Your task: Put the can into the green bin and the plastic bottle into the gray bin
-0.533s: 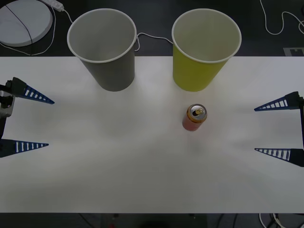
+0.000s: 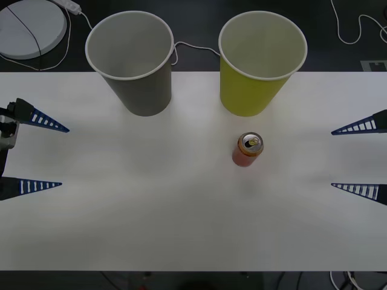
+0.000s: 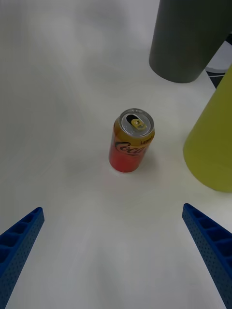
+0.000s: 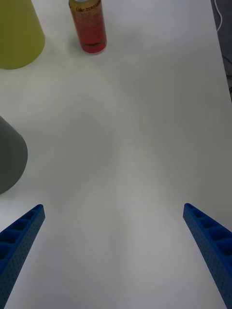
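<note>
You have the can (image 2: 248, 150) standing upright on the white table (image 2: 151, 223), pull-tab top up, just right of the table's centre. From the can, the green bin (image 2: 260, 63) sits near 12 o'clock, close but not touching, and the gray bin (image 2: 130, 60) lies out toward 10 o'clock, well apart.

Your right gripper (image 2: 361, 158) hovers at the table's right edge, at 3 o'clock from the can. Its 2 blue ribbed fingers (image 2: 357, 127) are spread wide and hold nothing. The can stands well clear of both fingertips, roughly in line with the gap between them. In the right wrist view the can (image 3: 131, 140) sits ahead of the gap between the 2 fingers (image 3: 19, 241), with the green bin (image 3: 212, 145) beside it and the gray bin (image 3: 188, 38) farther off.

Your left gripper (image 2: 42, 155) rests at the table's left edge, at 9 o'clock from the can, its 2 fingers (image 2: 45, 121) likewise parted and empty. In the left wrist view the can (image 4: 88, 24) stands far across the bare table from the fingers (image 4: 19, 241), next to the green bin (image 4: 17, 34), with the gray bin (image 4: 9, 159) nearer.
</note>
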